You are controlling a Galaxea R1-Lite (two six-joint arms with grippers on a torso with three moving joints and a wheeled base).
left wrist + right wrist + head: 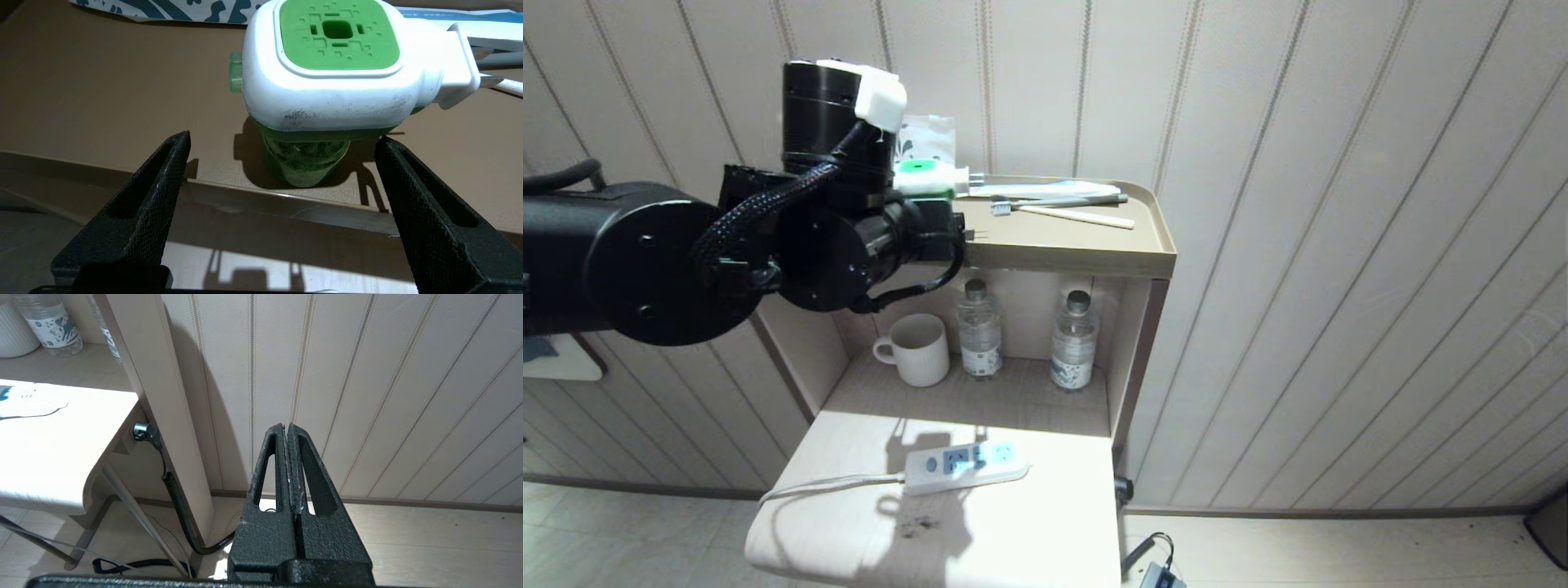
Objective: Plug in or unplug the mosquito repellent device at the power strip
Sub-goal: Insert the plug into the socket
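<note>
On the left of the head view, the big black left arm reaches to the top shelf (pixel 1094 253), a brown tray-like top in the upper middle of the frame. The left end effector (pixel 282 171) is spread wide, and nothing is between its two black fingers (pixel 163 171). Just past them stands the mosquito repellent device (pixel 335 77), upright on its green bottle, near the front edge of the shelf. Its plug prongs stick out to the side, toward the toothbrushes (pixel 1054 208) that lie to its right in the head view. The device is not plugged in. The power strip (pixel 964 465) lies low in the middle of the frame, on the white counter (pixel 1013 539), well apart from the device, with its cord running off to the left. Between them, on a lower shelf, stand a white cup (pixel 915 349) and two water bottles (pixel 980 331). The right end effector (pixel 288 457) is pressed together and hangs by the wall, far from the work. What could go wrong? The device is tall with a heavy top on a small base, so a bump from a finger could tip it over the edge. A crooked pinch could also twist the prongs, and then they may miss the holes in the strip.
</note>
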